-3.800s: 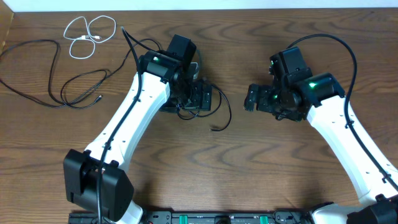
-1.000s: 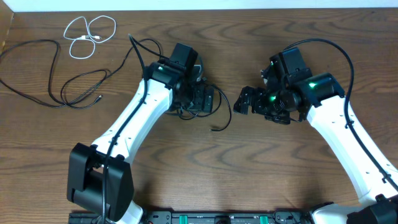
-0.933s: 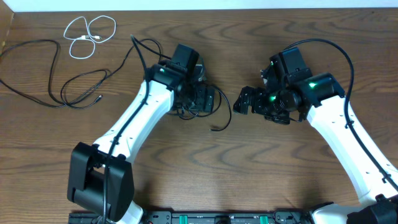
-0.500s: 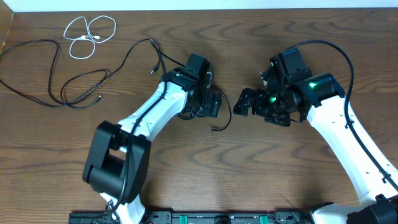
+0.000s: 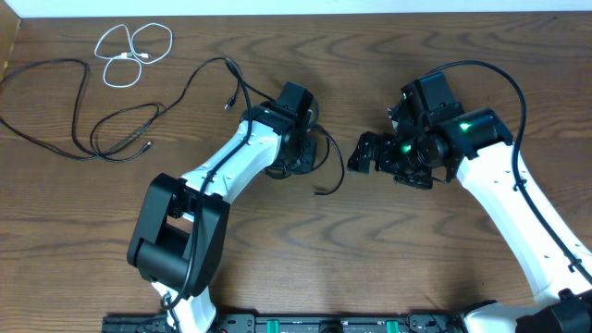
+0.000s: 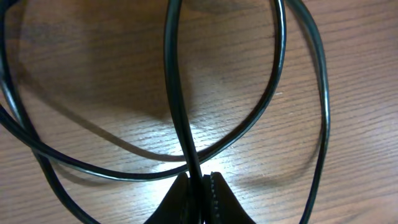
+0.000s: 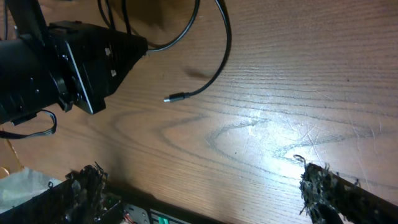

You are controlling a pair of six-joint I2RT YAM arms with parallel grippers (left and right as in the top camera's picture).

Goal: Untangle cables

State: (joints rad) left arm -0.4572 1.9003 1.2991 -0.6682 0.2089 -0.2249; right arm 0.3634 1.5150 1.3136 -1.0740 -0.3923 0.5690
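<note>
Looks like the grab-a-strand step. The left pincer (image 6: 198,182) is clamped shut on a single run of black cable (image 6: 178,99), right at its tips, with the rest of that cable looping out ahead of it and to both sides on the worktop (image 5: 305,250). The right pincer (image 7: 198,179) is spread wide with nothing in it. It hangs well above the worktop, facing the left one across a small gap.

One metal plug (image 7: 171,98) of that cable lies loose between the two pincers, out in front of the right one and a bit toward the left one. The other end trails off behind the left pincer, on the side away from the right one.

My guess for the next move: the left one lifts or drags its strand out of the loops. The right one could pin or pick up the free plug end so the loops get pulled open instead of tightening. The strands cross each other right in front of the left pincer, so a straight yank could cinch them.

Count:
- pincers: two
- white cable (image 5: 135,48): one, coiled, well away from both pincers, beyond the left arm
- black cables: the one being held, plus another black cable (image 5: 81,102) sprawled far out past the left pincer. That far one might be two cords, can't tell from here.
</note>
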